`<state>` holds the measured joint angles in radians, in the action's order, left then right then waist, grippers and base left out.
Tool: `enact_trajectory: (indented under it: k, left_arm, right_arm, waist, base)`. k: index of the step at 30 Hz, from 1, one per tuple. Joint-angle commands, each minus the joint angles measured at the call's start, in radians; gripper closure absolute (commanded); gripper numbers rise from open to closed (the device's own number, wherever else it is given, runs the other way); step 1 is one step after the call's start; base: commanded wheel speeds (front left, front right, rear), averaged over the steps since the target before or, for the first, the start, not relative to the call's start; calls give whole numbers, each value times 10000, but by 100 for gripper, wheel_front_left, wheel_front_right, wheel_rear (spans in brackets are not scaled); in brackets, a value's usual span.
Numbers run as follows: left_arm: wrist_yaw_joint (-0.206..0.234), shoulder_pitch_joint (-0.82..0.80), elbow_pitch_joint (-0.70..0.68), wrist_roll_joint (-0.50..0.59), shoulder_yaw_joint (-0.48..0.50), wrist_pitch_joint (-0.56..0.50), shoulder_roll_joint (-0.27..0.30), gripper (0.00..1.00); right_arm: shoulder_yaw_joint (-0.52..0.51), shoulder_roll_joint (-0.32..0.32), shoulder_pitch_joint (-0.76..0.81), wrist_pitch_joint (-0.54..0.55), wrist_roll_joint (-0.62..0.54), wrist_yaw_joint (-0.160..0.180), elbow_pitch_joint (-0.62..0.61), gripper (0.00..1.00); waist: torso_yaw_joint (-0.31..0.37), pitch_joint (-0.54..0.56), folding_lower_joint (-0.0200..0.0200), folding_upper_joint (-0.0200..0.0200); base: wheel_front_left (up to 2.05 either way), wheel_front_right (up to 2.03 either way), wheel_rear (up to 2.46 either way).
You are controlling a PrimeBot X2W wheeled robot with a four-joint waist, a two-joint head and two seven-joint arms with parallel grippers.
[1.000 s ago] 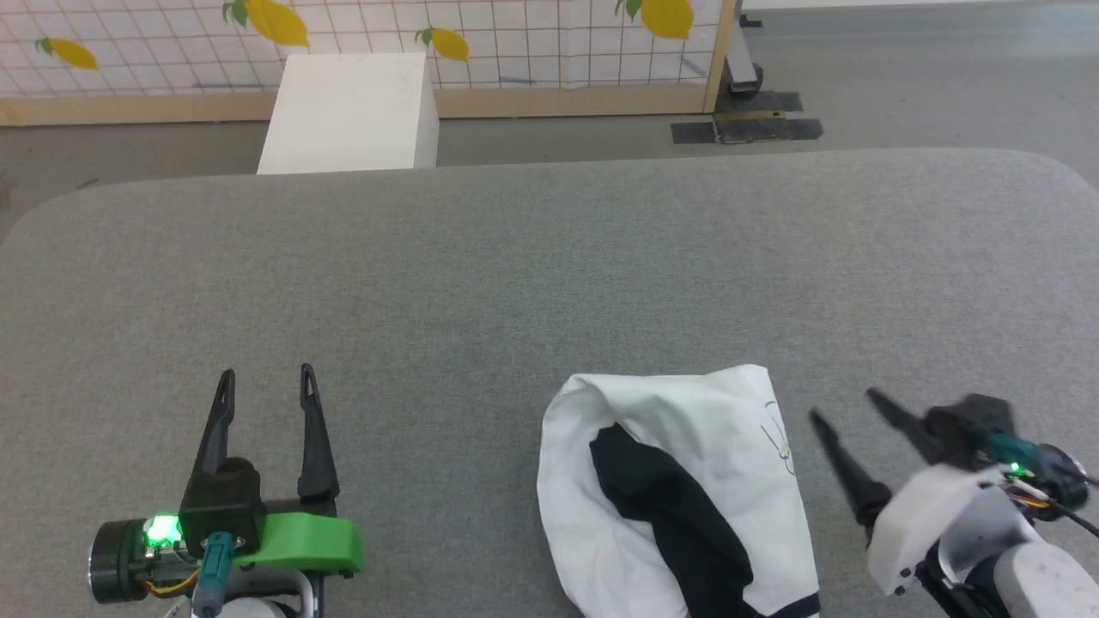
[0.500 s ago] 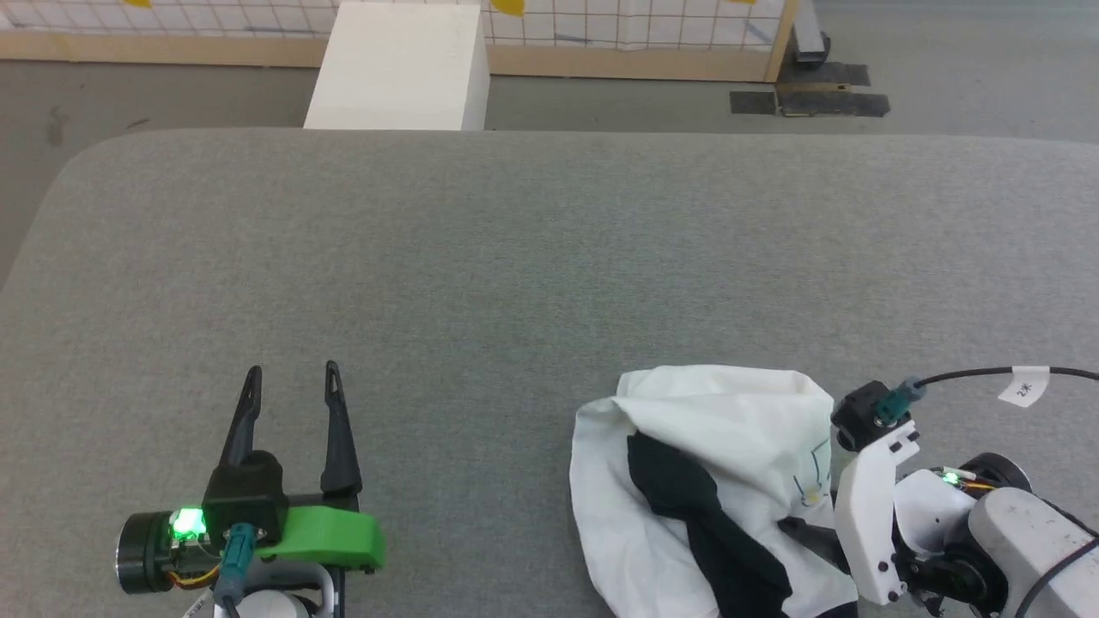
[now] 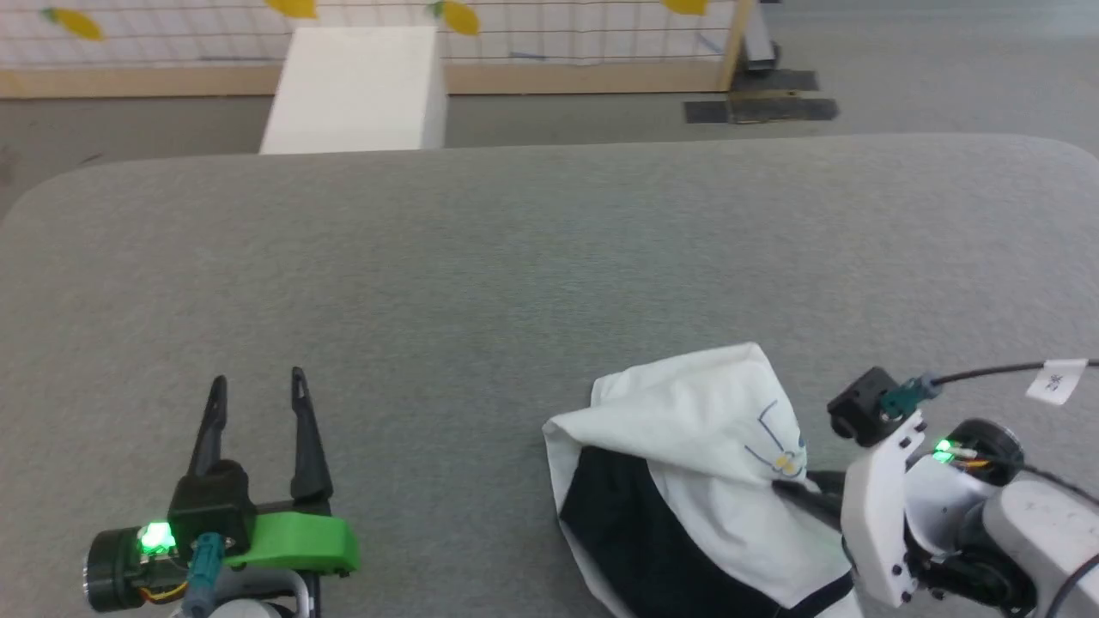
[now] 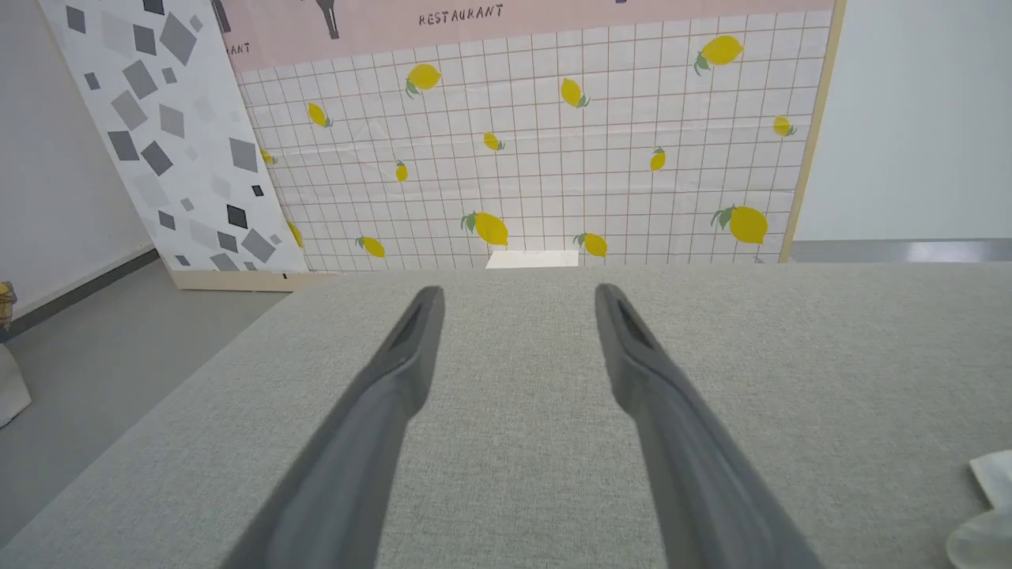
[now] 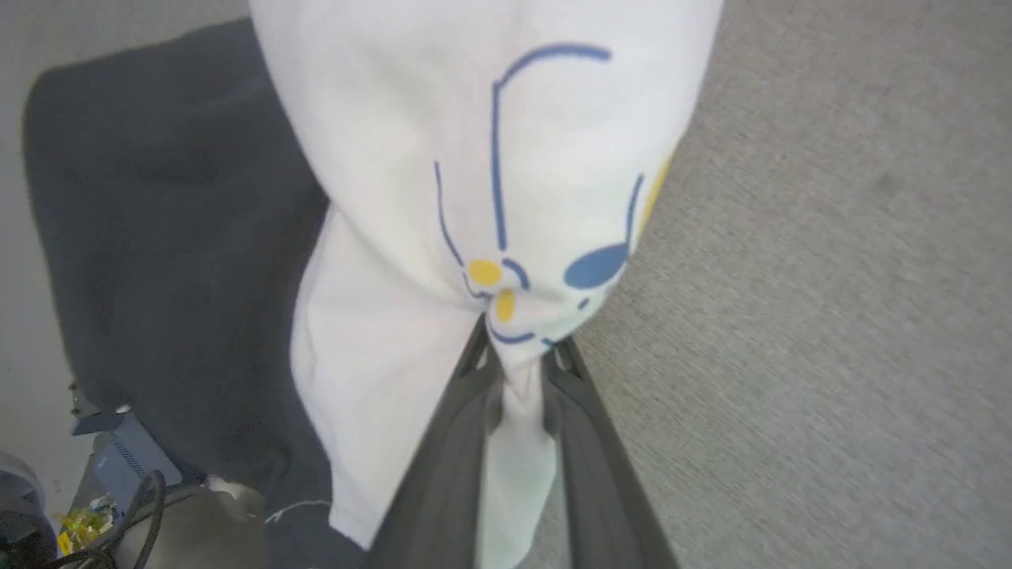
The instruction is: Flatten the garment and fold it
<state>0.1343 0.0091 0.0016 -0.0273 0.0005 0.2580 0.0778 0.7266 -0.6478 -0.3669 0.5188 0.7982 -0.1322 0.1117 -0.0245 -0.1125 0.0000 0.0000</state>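
The garment lies crumpled at the near right of the grey table, white cloth on top with black fabric showing below it. My right gripper reaches in from the right and is shut on a white fold next to the blue and yellow print. In the right wrist view the two fingers of the right gripper pinch the white cloth of the garment, which rises into a peak. My left gripper rests open at the near left, well apart from the cloth. In the left wrist view the left gripper holds nothing.
A white box stands on the floor beyond the table's far edge, before a lemon-patterned wall panel. Grey tabletop stretches wide to the left and behind the garment. A corner of the white cloth peeks in at the left wrist view's lower right.
My right gripper swung in to the garment's right edge and closed on the white fold; more black fabric shows now. The head camera shifted. The left gripper stayed put.
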Motion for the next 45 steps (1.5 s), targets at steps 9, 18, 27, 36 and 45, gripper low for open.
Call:
enact_trajectory:
  k: [9, 18, 27, 36, 45]
  left_arm:
    - [181, -278, -837, 135, 490, 38, 173, 0]
    - [126, -1209, -1641, 435, 392, 38, 672, 0]
    - [222, -2200, -2255, 547, 25, 38, 901, 0]
    - [480, -2519, -2531, 514, -270, 38, 918, 0]
    - [742, -2106, -2174, 300, -307, 38, 862, 0]
  right_arm:
    - [-679, -1115, -1205, 152, -332, 15, -566, 100]
    - [-1417, -1883, -2708, -385, -1431, 15, 1311, 100]
    - [-2581, -2529, -4088, -670, -2886, 15, 3982, 100]
    - [-4113, -2051, -4610, -953, -3877, 15, 5658, 100]
    - [-5287, -1421, -4487, -1954, -4619, 15, 5929, 0]
  waist:
    - [2484, -1497, 0, 0]
    - [2702, -3367, 0, 0]
    - [2147, -4718, 0, 0]
    - [1942, -5102, 0, 0]
    - [1951, -3763, 0, 0]
  base:
    - [0, 0, 0]
    - [0, 0, 0]
    - [0, 0, 0]
    - [0, 0, 0]
    - [0, 0, 0]
